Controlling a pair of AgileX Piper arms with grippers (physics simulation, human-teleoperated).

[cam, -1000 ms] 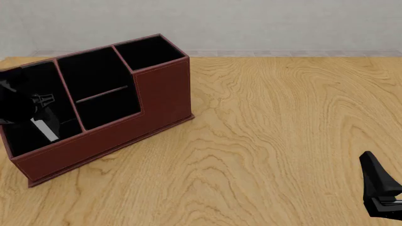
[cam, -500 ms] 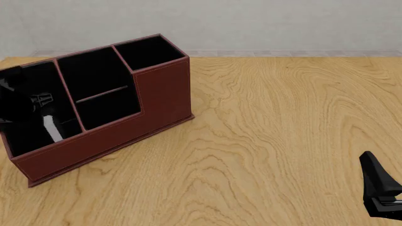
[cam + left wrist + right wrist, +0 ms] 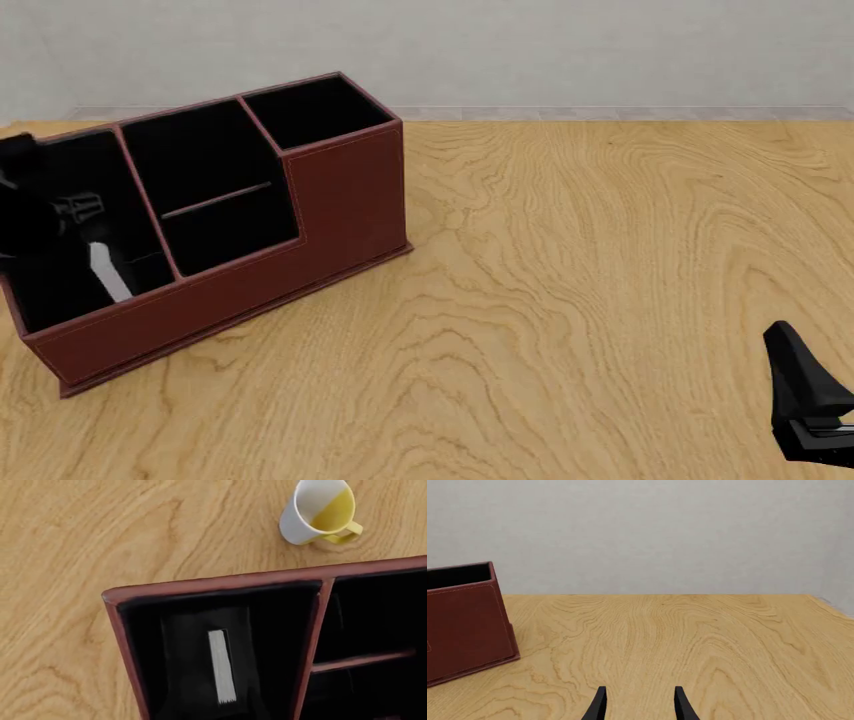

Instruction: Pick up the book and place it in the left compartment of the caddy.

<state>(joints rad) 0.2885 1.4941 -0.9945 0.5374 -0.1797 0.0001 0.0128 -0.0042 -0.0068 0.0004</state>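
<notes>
The reddish-brown caddy [image 3: 240, 290] stands at the table's left. The book [image 3: 104, 268] stands tilted inside the left compartment [image 3: 51, 288], its white page edges facing up. In the left wrist view the book [image 3: 221, 665] shows deep in the left compartment [image 3: 280, 630], below the caddy rim [image 3: 200, 585]. My left gripper [image 3: 78, 225] hangs just above the book, open and holding nothing; black on black hides its fingers. My right gripper [image 3: 803, 400] sits low at the near right, and in the right wrist view my right gripper [image 3: 639, 705] is open and holds nothing.
A white mug [image 3: 320, 512] with a yellow inside lies on the table just outside the caddy's wall, seen only in the left wrist view. The caddy's middle section has a horizontal shelf [image 3: 214, 200]. The caddy's end wall [image 3: 467, 625] shows in the right wrist view.
The left gripper has lifted slightly up and to the left. The book's page edge tipped a little to the right and stayed in the compartment. The right arm has not moved.
</notes>
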